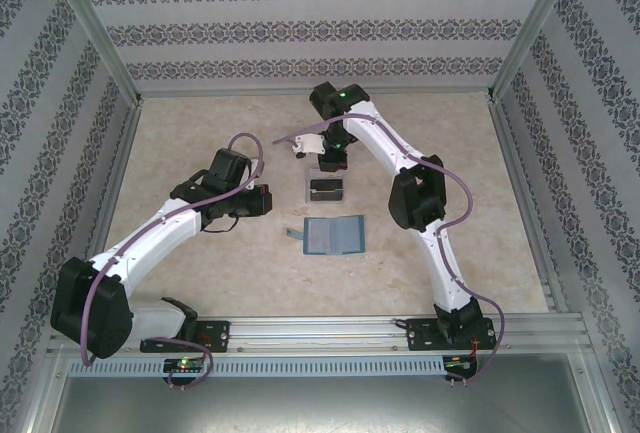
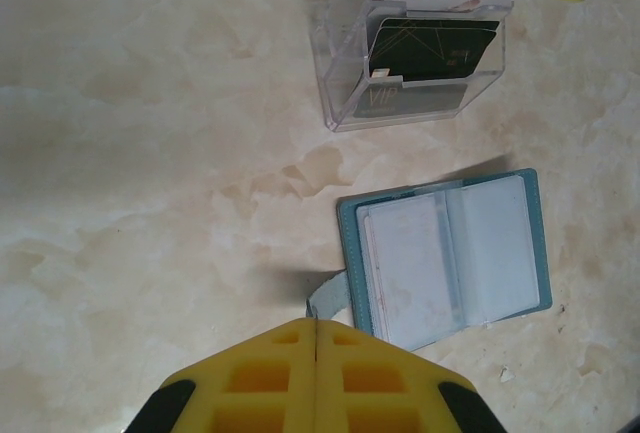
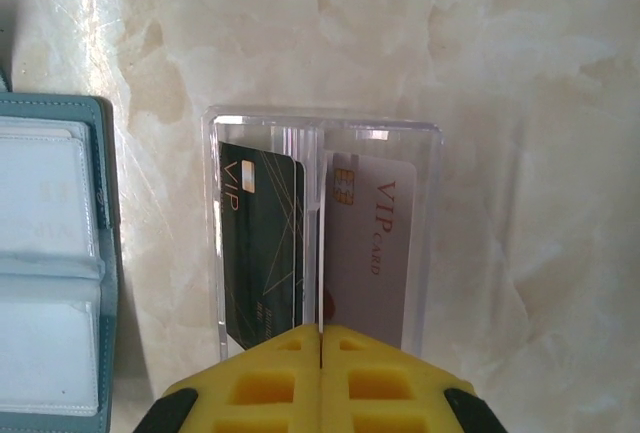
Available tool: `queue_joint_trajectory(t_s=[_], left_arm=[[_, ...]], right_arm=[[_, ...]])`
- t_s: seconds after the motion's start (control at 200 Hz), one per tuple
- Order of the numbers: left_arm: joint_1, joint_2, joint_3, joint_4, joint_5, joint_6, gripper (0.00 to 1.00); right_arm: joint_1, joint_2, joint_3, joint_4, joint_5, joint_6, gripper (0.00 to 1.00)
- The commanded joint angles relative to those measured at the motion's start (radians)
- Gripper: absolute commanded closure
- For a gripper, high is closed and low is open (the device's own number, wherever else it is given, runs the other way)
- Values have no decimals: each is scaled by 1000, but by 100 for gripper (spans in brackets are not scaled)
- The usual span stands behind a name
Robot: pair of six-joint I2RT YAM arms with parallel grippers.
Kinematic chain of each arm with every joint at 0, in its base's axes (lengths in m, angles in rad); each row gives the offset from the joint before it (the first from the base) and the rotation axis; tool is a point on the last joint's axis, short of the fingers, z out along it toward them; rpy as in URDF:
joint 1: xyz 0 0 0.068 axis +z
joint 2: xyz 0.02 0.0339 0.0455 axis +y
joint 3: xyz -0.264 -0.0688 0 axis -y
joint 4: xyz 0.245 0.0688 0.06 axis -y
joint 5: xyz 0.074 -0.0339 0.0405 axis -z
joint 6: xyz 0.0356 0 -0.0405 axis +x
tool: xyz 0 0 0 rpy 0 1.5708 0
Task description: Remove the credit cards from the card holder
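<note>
Closest to the arm bases, the card holder (image 1: 334,236) lies open and flat on the table (image 1: 200,133), blue-grey inside facing up, its little tab (image 2: 328,299) poking out on the side toward my left arm. Spread like that, its clear sleeves (image 2: 490,243) are easy to read from above, and they look empty to me, though a few faint reddish specks on one page leave me unsure whether anything thin remains in there. My left gripper (image 2: 316,333) hangs just beside that tab with its yellow fingers pressed together and nothing between them; I judge it is parked there so it can pin the wallet if needed while keeping out of the other arm's way. Just beyond the holder stands the clear box (image 3: 320,116), and that is where the credit cards are: the dark card (image 3: 262,253) in one compartment and the pale card (image 3: 378,253) with its reddish lettering in the other, each leaning upright against the divider so the faces show. Farthest out, my right gripper (image 3: 321,338) sits directly over the box's divider, also fully closed and carrying nothing, apart from the pale card. With both cards out of the wallet and the dark one filed, I reckon the job is essentially finished.
</note>
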State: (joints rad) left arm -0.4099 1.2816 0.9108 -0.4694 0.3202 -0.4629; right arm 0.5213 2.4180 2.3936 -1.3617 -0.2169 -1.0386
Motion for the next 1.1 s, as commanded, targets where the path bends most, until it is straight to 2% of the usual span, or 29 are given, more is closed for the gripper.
queue_joint_trajectory(t_s=[0.0,0.215,0.495,1.094], left_arm=[[16,-11,-11,32,16,10,100],[17,2,-6,37,26,13,100],[20,18,2,37,41,15,100],[21,65,28,54,98,6,100]], right_arm=[[12,33,29,-46,-19,20,100],[13,54,30,-50,-31,54,99],[13,46,30,-22,-6,77,86],[11,-6,35,13,79,81,79]])
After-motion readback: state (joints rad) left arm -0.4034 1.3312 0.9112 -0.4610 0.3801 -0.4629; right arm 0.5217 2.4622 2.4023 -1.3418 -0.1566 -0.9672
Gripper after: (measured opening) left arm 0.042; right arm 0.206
